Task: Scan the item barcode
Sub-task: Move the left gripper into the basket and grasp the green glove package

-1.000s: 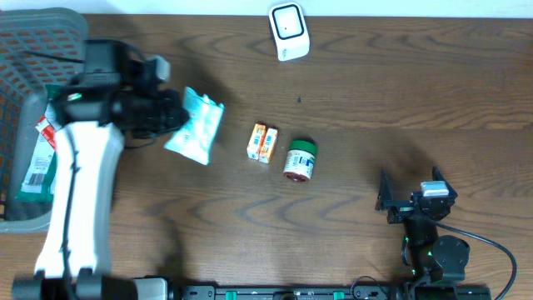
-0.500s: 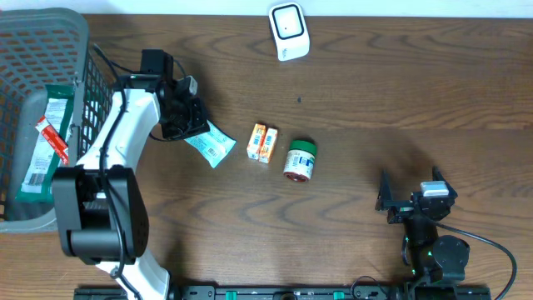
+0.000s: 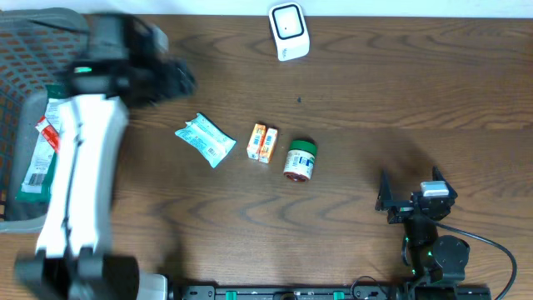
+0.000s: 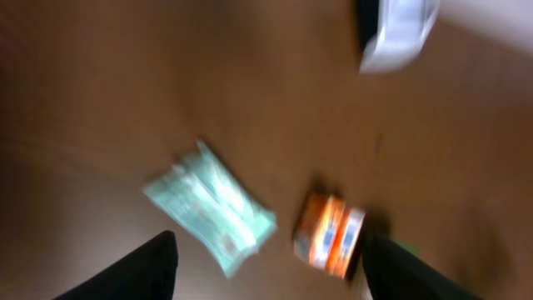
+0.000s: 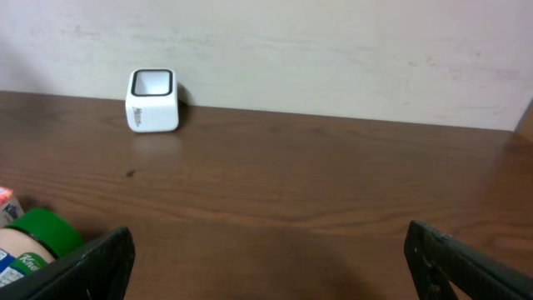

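Note:
A teal snack packet [image 3: 204, 139] lies flat on the wooden table, left of a small orange box [image 3: 263, 142] and a green-lidded jar [image 3: 299, 160]. The white barcode scanner [image 3: 288, 31] stands at the far edge. My left gripper [image 3: 177, 81], blurred by motion, hovers up and left of the packet. In the left wrist view its fingers [image 4: 141, 271] are spread, with the packet [image 4: 212, 208] and orange box [image 4: 329, 235] on the table beyond them. My left gripper [image 4: 271, 279] is open and holds nothing. My right gripper [image 3: 410, 196] rests open at the near right.
A grey mesh basket [image 3: 25, 50] at the far left holds several packaged items [image 3: 42, 158]. In the right wrist view the scanner [image 5: 152, 100] stands by the wall and the jar [image 5: 33, 242] shows at the lower left, beside the open right gripper [image 5: 271, 262].
My left gripper opened and let the teal packet go onto the table, then pulled up and left toward the basket. The right arm has not moved.

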Controlling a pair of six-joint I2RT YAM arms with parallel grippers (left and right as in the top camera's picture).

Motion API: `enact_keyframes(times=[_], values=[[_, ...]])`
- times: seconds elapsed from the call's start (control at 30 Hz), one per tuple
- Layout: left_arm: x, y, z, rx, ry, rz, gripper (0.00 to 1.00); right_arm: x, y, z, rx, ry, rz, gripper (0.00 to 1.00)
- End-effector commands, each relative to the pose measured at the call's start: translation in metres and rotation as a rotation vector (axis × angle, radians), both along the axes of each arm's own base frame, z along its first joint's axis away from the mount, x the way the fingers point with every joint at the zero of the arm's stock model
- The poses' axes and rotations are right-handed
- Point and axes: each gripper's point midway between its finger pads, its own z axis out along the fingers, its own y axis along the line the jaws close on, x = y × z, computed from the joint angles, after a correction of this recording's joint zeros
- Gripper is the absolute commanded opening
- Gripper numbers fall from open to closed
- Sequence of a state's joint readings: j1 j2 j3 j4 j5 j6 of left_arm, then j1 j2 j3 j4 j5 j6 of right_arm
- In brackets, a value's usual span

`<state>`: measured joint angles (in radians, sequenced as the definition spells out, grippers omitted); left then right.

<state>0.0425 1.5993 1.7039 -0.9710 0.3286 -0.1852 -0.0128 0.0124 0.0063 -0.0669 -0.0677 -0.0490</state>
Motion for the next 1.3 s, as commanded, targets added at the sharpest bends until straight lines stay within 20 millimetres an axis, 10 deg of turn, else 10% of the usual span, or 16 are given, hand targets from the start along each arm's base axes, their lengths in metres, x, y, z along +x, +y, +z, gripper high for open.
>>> enact_keyframes(times=[0.0, 0.2, 0.57, 0.93, 1.27], values=[[-0.018, 0.078, 0.101, 0.166, -0.221, 0.241, 0.79, 0.000, -0.002, 0.000, -0.012, -0.002, -0.007, 0.99], [-0.063, 0.194, 0.144, 0.284, -0.282, 0.592, 0.87, 0.000, -0.002, 0.000, -0.012, -0.002, -0.007, 0.99], [-0.103, 0.336, 0.030, 0.313, 0.087, 0.789, 0.91, 0.000, -0.002, 0.000, -0.012, -0.002, -0.007, 0.99], [-0.081, 0.350, -0.128, 0.185, 0.432, 0.492, 0.94, 0.000, -0.002, 0.000, -0.012, -0.002, -0.007, 0.99], [-0.076, 0.344, -0.198, 0.099, 0.531, 0.370, 0.95, 0.000, -0.002, 0.000, -0.012, -0.002, -0.007, 0.99]])
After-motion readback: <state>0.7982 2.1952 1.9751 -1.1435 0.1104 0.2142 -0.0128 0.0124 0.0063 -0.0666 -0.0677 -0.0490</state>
